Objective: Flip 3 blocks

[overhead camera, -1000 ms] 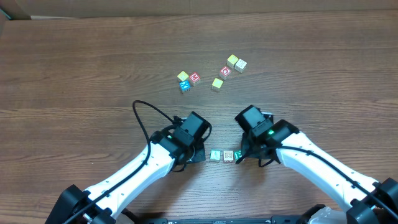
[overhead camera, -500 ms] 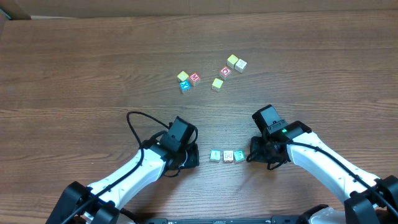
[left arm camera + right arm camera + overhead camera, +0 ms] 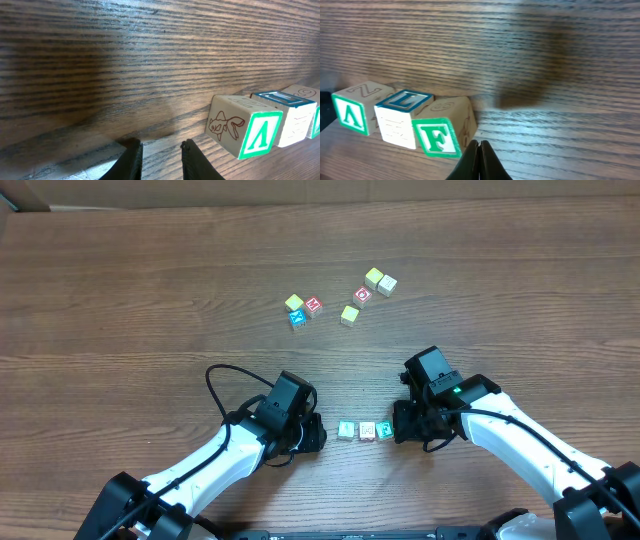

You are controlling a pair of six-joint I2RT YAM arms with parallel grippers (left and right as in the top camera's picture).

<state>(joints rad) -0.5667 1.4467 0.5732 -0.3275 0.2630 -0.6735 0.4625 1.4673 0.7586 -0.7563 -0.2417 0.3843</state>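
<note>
My left gripper [image 3: 161,150] stands a narrow crack apart with only bare wood between its fingers. It holds nothing, and the fingers run out of the bottom of the wrist view. From overhead its own body [image 3: 312,432] hides the tips. It sits just beside the row of three blocks [image 3: 366,430], at the A end and apart from it. The A block [image 3: 245,132] shows a green-framed letter and a small fish drawing on its side. Next along the row, the middle block [image 3: 292,117] has a blue-framed top and pale side print I cannot read. The F block [image 3: 445,127] is partly cut off at the edge of my left view. At that far end of the row, my right gripper [image 3: 480,150] has its fingers pressed flat together, empty. Its tips are so close to the F block that I cannot tell whether they touch. Well beyond the row, across the table [image 3: 100,280], lie the other cubes [image 3: 349,314], too small to read. A black cable [image 3: 225,380] loops off my left arm, on the row's A side.
</note>
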